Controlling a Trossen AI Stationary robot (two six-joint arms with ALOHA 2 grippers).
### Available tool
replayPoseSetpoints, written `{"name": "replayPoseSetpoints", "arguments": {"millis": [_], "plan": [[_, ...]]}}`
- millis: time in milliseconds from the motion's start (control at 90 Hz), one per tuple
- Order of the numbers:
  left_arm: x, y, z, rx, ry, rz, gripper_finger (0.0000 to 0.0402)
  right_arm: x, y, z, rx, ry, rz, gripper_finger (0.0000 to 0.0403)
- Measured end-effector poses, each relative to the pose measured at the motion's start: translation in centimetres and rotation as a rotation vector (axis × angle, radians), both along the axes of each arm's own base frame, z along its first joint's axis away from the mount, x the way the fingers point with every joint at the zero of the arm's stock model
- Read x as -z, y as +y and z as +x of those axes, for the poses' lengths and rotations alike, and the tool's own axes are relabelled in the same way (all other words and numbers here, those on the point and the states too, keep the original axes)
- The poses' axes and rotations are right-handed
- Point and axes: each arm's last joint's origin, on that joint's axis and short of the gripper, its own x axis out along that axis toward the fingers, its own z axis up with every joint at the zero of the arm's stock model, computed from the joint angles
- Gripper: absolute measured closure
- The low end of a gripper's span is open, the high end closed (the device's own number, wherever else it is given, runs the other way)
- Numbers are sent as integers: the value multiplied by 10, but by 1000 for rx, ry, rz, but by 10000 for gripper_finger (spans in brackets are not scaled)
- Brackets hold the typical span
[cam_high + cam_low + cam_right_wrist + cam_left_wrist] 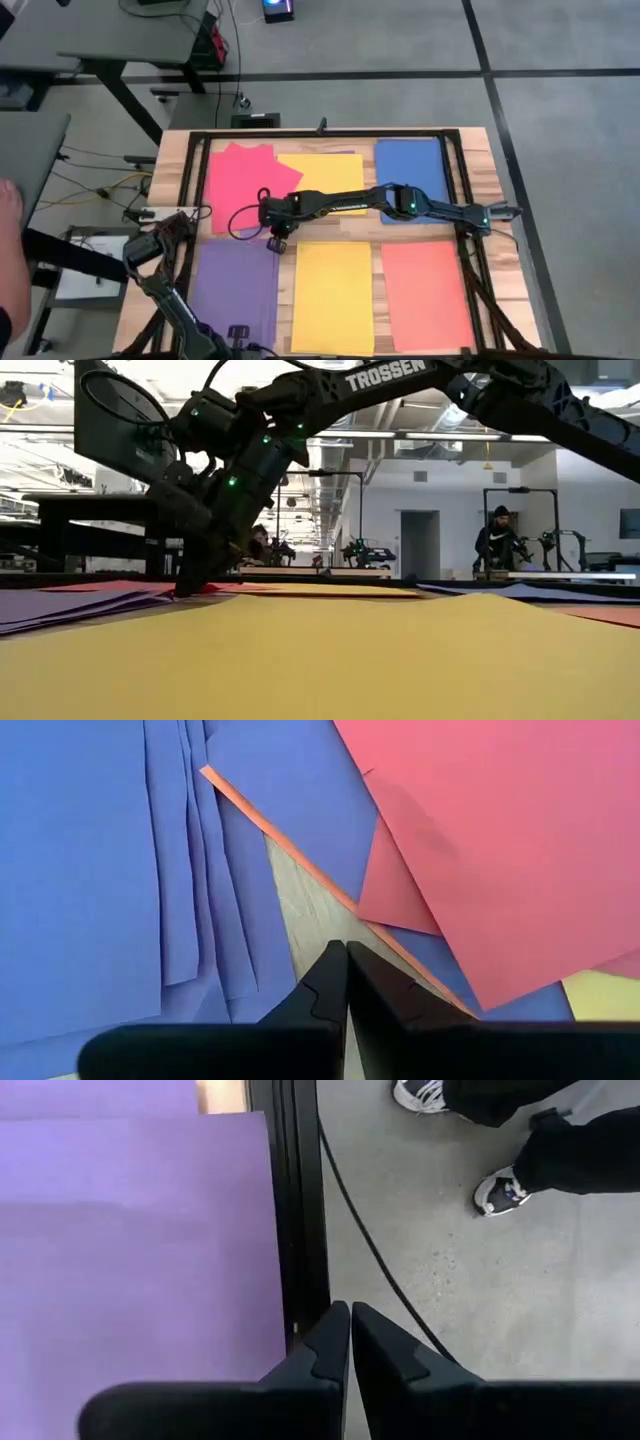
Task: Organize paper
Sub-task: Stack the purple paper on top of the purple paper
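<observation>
Right hand (279, 243) clenched, reaching across the worktop (490, 165), tips down at the gap between red sheets (243, 185) and purple stack (237, 290), yellow stack (331, 295), orange stack (426, 290) and blue sheets (410, 165) spread around, left hand (190, 218) clenched, at the worktop's front edge.

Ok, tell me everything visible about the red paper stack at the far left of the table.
The red paper is a loose pile of thin matte sheets, fanned and skewed so their corners stick out. It lies flat at the table's far left, overlapping the yellow sheets beside it. The right gripper, shut, is at its near edge, where purple sheets and an orange edge show underneath.
</observation>
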Motion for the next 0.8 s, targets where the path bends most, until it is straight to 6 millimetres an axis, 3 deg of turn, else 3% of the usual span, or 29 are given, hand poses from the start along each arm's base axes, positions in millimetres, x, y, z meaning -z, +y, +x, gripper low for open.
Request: {"name": "replayPoseSetpoints", "arguments": {"millis": [344, 800], "plan": [[2, 2, -1, 3, 4, 13, 401, 1, 22, -1, -41, 3, 4, 403], [2, 3, -1, 12, -38, 47, 401, 2, 34, -1, -74, 7, 26, 403]]}}
